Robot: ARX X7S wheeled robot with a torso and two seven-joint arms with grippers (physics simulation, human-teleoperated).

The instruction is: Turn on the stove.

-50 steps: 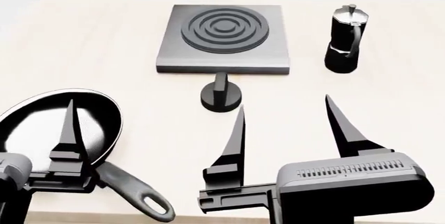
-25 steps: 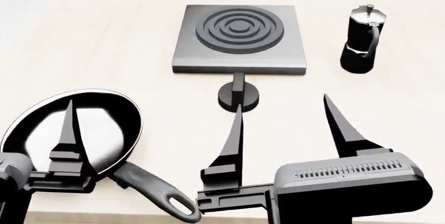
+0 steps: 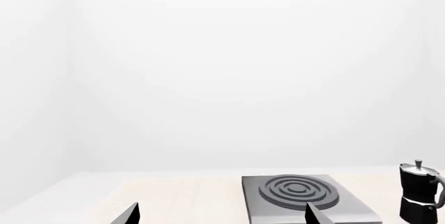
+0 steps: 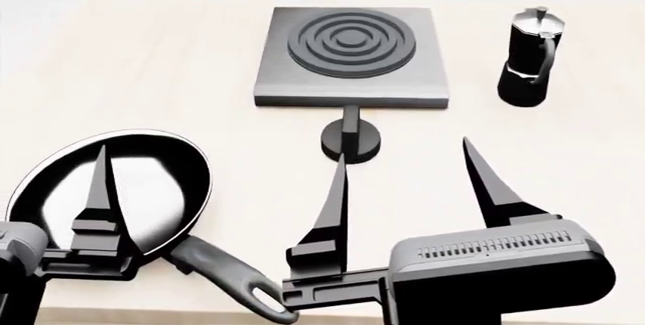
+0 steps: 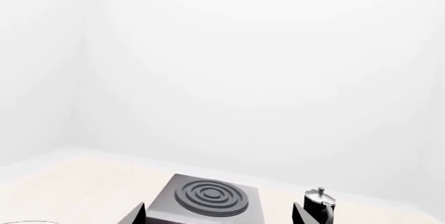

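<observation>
Head view: stove [image 4: 350, 51] sits at the far middle of the pale table [image 4: 151, 60], a flat square dark-grey plate with concentric burner rings. Its knob [image 4: 351, 140] stands just in front of the plate's near edge, apart from it, a round black disc with an upright fin. The fin's long axis appears to run toward and away from the robot, pointing at the plate; seen nearly end-on, so the exact angle is hard to read.

Right gripper [image 4: 403, 189] hovers nearer the robot than the knob, fingers spread wide, holding nothing. Its left finger tip overlaps the knob's near edge in this view; height above the table cannot be told. Left gripper [image 4: 101, 189] is over the frying pan [image 4: 111, 189]; only one finger is clear, so I cannot tell its opening. Moka pot [image 4: 529, 57] stands right of the stove, well apart.

Risks, as judgement:
- Gripper centre lies right of the knob. Advancing straight would pass beside the fin or strike the disc with one finger and shove it.
- Closing across the fin's ends rather than its flat faces would give poor grip; fingers would slip on turning.
- Wrist views show the plate and the pot, not the knob, so final alignment rests on the head view only.
</observation>
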